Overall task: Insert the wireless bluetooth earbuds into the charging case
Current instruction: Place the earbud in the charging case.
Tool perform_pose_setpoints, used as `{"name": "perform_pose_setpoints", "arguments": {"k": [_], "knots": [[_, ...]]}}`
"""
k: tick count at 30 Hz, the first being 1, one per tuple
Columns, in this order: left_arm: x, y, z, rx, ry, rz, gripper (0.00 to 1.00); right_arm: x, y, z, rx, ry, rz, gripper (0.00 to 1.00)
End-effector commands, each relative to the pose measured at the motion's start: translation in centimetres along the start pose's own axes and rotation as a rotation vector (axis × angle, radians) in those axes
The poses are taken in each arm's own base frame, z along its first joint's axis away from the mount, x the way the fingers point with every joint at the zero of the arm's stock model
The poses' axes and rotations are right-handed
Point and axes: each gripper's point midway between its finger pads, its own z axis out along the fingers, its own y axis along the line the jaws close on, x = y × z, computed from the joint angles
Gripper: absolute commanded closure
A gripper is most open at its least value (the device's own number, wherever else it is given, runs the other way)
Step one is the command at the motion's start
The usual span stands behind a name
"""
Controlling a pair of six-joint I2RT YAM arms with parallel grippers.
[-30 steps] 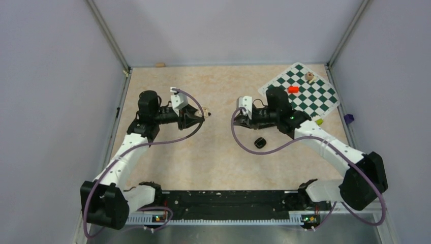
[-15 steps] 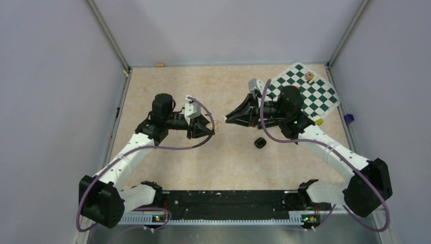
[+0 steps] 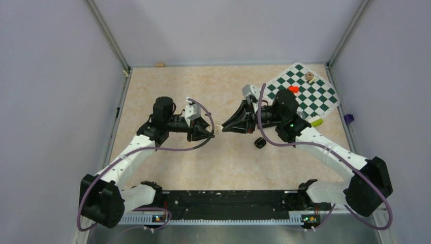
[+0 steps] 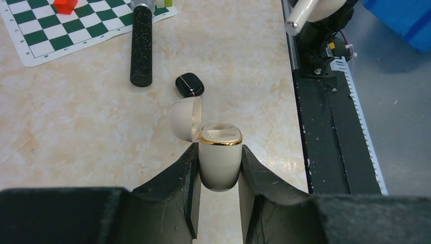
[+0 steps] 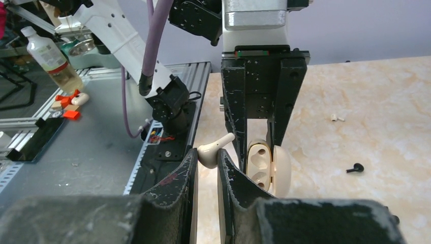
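At the middle of the table (image 3: 167, 86), my arms have swung nose to nose: the left gripper (image 3: 211, 130) is clamped on the open cream charging case (image 4: 219, 162), and the right gripper (image 3: 224, 127) pinches a cream earbud (image 5: 213, 149) just beside it, so insertion looks close. Only the right wrist view shows the bud facing the case's wells; the left wrist view adds a black case (image 4: 189, 84) lying beyond.

A cream charging case (image 4: 219, 162), gold-rimmed, is gripped upright between the fingers of the left gripper (image 4: 218, 150), its lid (image 4: 182, 119) swung open to the left. Beyond it, a small black pod (image 4: 189, 84) and a black cylinder (image 4: 142, 46) are seen lying on the table (image 4: 76, 117), near a chessboard (image 4: 76, 30).
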Motion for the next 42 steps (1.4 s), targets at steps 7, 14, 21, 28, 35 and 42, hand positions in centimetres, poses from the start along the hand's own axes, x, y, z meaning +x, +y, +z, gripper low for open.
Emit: {"name": "perform_pose_setpoints", "arguments": {"k": [7, 14, 21, 28, 35, 42], "knots": [[-1.2, -0.6, 0.0, 0.031, -0.044, 0.051, 1.0, 1.5, -0.3, 1.3, -0.015, 0.033, 0.011, 0.94], [-1.4, -1.2, 0.0, 0.059, -0.053, 0.05, 1.0, 2.1, -0.9, 1.6, -0.001, 0.042, 0.031, 0.94], [-1.6, -1.5, -0.1, 0.073, -0.059, 0.052, 1.0, 2.5, -1.2, 1.9, 0.009, 0.048, 0.044, 0.94], [-1.6, -1.7, 0.0, 0.082, -0.061, 0.049, 1.0, 2.8, -1.5, 2.1, 0.017, 0.054, 0.048, 0.94], [-1.6, -1.7, 0.0, 0.084, -0.062, 0.05, 1.0, 3.1, -1.7, 2.2, 0.029, 0.059, 0.048, 0.94], [-1.6, -1.8, 0.0, 0.085, -0.062, 0.05, 1.0, 3.1, -1.6, 2.5, 0.024, 0.059, 0.05, 0.94]]}}
